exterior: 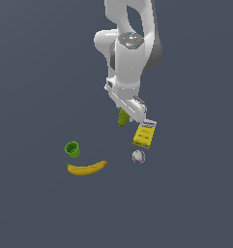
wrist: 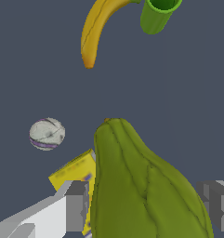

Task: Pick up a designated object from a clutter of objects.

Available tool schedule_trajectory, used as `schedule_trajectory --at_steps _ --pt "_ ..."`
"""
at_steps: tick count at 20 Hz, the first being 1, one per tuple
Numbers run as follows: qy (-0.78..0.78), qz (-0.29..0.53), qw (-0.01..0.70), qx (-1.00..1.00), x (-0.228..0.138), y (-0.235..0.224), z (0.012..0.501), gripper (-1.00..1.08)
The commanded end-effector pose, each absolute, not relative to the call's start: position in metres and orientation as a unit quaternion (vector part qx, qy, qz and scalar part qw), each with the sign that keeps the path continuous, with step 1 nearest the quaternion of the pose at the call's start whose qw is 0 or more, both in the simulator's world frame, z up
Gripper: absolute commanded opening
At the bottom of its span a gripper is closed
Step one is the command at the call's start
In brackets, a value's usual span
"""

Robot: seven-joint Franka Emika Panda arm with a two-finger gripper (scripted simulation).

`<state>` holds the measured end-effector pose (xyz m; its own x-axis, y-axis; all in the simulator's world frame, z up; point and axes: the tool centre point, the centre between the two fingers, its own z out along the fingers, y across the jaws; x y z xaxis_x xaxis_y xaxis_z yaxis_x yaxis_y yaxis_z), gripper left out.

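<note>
The lumpy olive-green pear (wrist: 141, 186) sits between the two grey fingers (wrist: 76, 204) of my arm's gripper (exterior: 129, 112), which is spread wide around its wide end, the narrow end pointing away; I cannot tell whether it is lifted off the dark grey table (exterior: 36, 208). Just beside it lie the yellow box with a white-blue label (exterior: 144, 134) and the small whitish ball (exterior: 138, 156). The curved yellow banana (exterior: 87, 168) and bright green cup (exterior: 72, 149) lie well apart, so I judge a lift would disturb nothing; no table edge shows in either view.
</note>
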<state>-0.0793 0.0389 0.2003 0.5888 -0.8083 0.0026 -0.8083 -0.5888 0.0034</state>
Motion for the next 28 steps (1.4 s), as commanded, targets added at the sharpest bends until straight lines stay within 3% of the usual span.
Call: schedule_trajectory --at_steps 1,16,28 --pt "-0.454 0.001 0.002 0.891 -0.072 0.051 0.223 -1.00" --pt "-0.453 0.000 0.001 0.891 -0.024 0.119 0.350 -1.00" --pt "-0.453 0.000 0.000 0.891 0.004 0.154 0.416 -1.00"
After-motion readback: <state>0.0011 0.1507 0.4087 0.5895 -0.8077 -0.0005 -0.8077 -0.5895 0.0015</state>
